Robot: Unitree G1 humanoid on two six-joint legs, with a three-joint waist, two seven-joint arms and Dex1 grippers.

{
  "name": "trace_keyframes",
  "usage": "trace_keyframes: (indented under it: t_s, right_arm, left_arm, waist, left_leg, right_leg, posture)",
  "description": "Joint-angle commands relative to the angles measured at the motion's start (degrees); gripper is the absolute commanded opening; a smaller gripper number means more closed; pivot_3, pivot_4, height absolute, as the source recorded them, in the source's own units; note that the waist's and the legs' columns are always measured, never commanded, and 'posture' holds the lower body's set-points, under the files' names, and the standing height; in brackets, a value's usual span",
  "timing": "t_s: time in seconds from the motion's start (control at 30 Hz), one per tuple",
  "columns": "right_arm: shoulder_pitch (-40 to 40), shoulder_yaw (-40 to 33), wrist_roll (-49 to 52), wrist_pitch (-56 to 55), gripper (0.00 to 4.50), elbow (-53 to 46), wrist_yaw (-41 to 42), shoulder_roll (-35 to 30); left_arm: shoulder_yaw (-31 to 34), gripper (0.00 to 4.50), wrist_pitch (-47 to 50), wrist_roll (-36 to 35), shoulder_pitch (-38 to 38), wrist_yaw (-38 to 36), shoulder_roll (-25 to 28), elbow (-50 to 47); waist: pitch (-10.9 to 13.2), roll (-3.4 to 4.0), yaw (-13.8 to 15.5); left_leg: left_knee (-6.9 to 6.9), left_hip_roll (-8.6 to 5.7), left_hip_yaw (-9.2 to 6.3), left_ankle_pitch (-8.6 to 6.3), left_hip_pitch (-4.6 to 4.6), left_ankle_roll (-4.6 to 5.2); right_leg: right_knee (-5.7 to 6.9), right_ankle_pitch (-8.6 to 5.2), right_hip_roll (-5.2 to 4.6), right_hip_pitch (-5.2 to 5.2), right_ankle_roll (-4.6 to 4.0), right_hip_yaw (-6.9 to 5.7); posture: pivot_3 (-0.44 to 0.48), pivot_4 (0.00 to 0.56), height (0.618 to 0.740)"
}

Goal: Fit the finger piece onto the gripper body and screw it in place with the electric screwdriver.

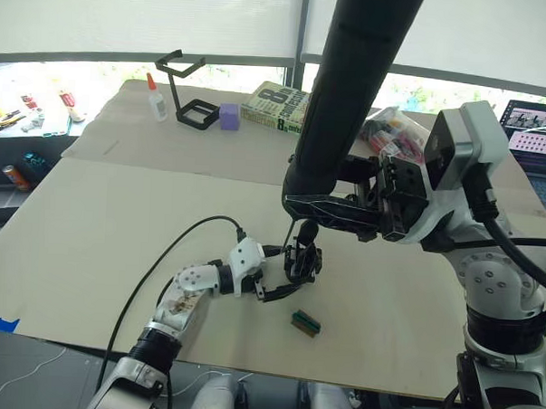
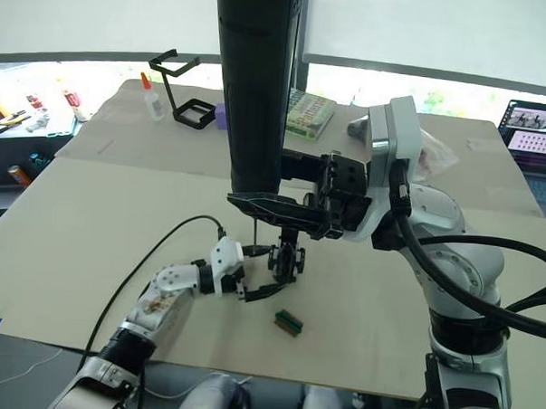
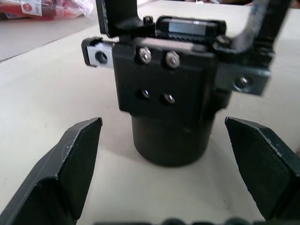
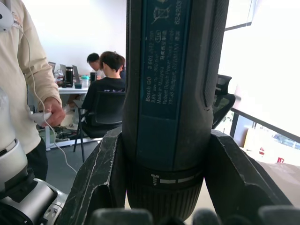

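Observation:
The gripper body [image 1: 302,265] stands on the cardboard table [image 1: 118,216], near its front. It is a black block on a round base [image 3: 168,140] with screws on its face. The finger piece [image 1: 306,235] sticks up from its top. My left gripper [image 1: 295,269] is open, with one finger on each side of the body's base and neither touching it. My right gripper [image 1: 314,209] is shut on the electric screwdriver [image 1: 351,72], a thick black cylinder held upright. Its thin bit [image 1: 291,232] points down just beside the top of the body.
A small green-and-brown block [image 1: 306,323] lies just in front of the body. At the table's far end are a black wire stand [image 1: 183,92], a glue bottle [image 1: 156,98], a purple block [image 1: 229,116], a book [image 1: 275,107] and a plastic bag [image 1: 394,128]. A laptop [image 1: 535,125] stands far right.

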Motion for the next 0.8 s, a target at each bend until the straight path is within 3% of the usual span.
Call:
trace_keyframes:
  t_s: [0.03, 0.23, 0.33, 0.43, 0.6, 0.8]
  right_arm:
    - [-0.2, -1.9, 0.4, -0.3, 1.93, -2.5, -0.6, -0.3]
    - [0.5, -2.6, 0.7, -0.1, 1.93, -3.0, -0.8, -1.2]
    - [1.0, -3.1, 0.9, -0.1, 1.93, -3.4, -1.0, -1.6]
    - [1.5, -3.3, 1.1, -0.3, 1.93, -3.8, -1.3, -1.9]
    - [1.9, -3.5, 1.3, -0.1, 1.93, -4.1, -1.5, -1.9]
    - [2.2, -3.8, 2.2, 0.2, 1.93, -4.2, -1.3, -2.1]
  left_arm:
    - [-0.6, 4.45, -0.9, -0.1, -1.5, -1.5, -0.9, 0.9]
    - [-0.4, 4.45, -0.6, 0.2, -2.5, -1.9, -1.9, 2.2]
    - [-0.4, 3.61, -0.3, 0.2, -2.4, -2.5, -1.7, 2.0]
    - [-0.2, 2.31, -0.1, 0.2, -2.2, -2.6, -1.7, 2.0]
    - [0.3, 2.3, -0.1, -1.8, -2.5, -6.6, -1.1, 1.9]
    - [2.4, 2.3, -5.7, -2.6, -7.0, -12.2, 0.3, 8.4]
  waist:
    - [0.0, 0.0, 0.0]
    - [0.0, 0.0, 0.0]
    - [0.0, 0.0, 0.0]
    - [0.0, 0.0, 0.0]
    - [0.0, 0.0, -0.1]
    - [0.0, -0.01, -0.1]
  left_leg:
    - [0.02, 0.0, 0.0, -0.01, -0.02, 0.01]
    - [0.12, 0.01, -0.01, -0.04, -0.06, 0.07]
    - [0.13, 0.0, -0.01, -0.06, -0.06, 0.11]
    - [0.13, 0.0, -0.01, -0.07, -0.08, 0.12]
    - [0.13, 0.0, -0.01, -0.07, -0.08, 0.12]
    - [0.15, 0.0, -0.01, -0.07, -0.11, 0.12]
  right_leg:
    - [-0.01, 0.0, 0.0, -0.01, 0.01, 0.0]
    - [0.0, 0.01, -0.02, 0.0, 0.03, -0.01]
    - [-0.01, 0.02, -0.04, 0.01, 0.04, -0.01]
    - [-0.02, 0.03, -0.06, 0.0, 0.05, -0.01]
    - [-0.03, 0.03, -0.05, 0.0, 0.05, -0.01]
    - [-0.02, 0.03, -0.05, -0.03, 0.05, -0.02]
  posture:
    - [0.0, 0.15, 0.74]
    - [0.0, 0.15, 0.74]
    - [0.0, 0.15, 0.74]
    - [0.0, 0.15, 0.74]
    - [0.0, 0.15, 0.74]
    - [0.0, 0.15, 0.74]
